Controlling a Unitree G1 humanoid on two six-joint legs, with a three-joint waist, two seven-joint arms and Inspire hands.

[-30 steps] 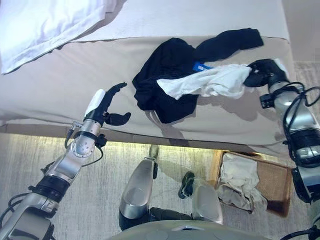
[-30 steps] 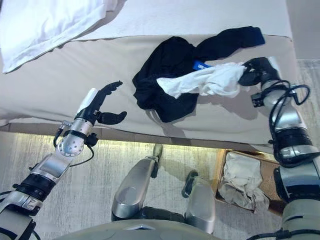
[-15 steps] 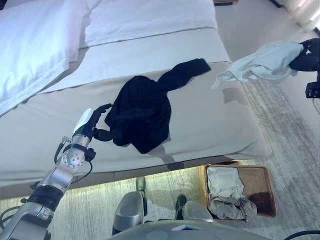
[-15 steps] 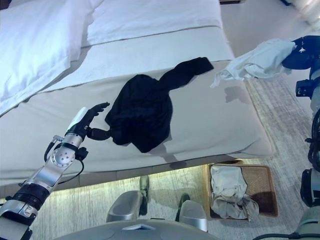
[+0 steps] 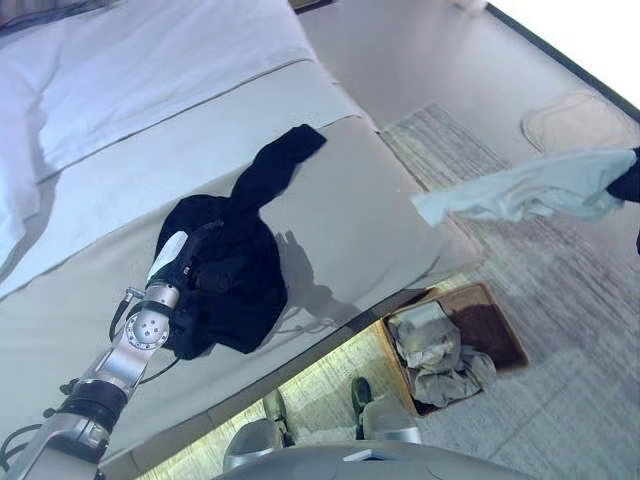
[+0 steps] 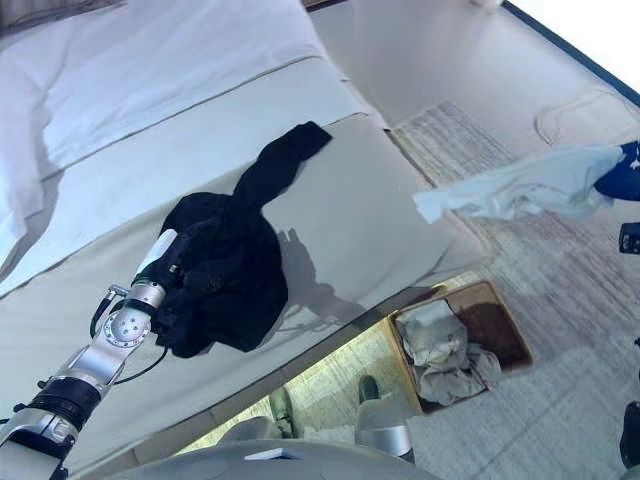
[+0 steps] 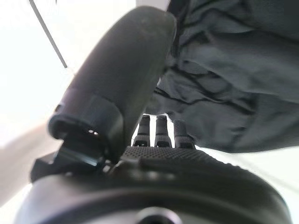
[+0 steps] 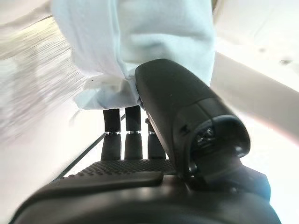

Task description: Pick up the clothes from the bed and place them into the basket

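Right hand (image 5: 629,180) cut off at the edge.

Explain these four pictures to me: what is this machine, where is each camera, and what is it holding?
A two-armed humanoid robot is clearing clothes off a bed. Two pictures look down from its head; the other two sit on its wrists, close behind each hand. The right hand grips a pale white garment lifted out over the carpet. The left hand rests on a crumpled black garment lying on the beige bed cover. On the floor stands a brown woven basket, already holding light-coloured clothes.
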